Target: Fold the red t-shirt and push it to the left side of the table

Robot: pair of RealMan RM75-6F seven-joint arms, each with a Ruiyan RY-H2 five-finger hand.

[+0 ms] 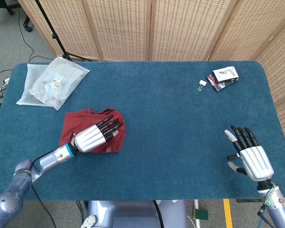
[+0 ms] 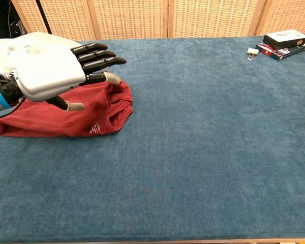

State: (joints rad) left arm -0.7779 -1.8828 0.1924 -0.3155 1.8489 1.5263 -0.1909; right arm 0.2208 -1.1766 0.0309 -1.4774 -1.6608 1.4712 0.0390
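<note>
Left hand: fingers spread flat, gripping nothing, over red t-shirt.
Right hand: open, idle.
Advice: press flat, slide left evenly.

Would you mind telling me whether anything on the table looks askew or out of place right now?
The folded red t-shirt is a slightly uneven bundle, its collar edge sticking out on the right under the left hand. Nothing looks spilled or damaged.
</note>
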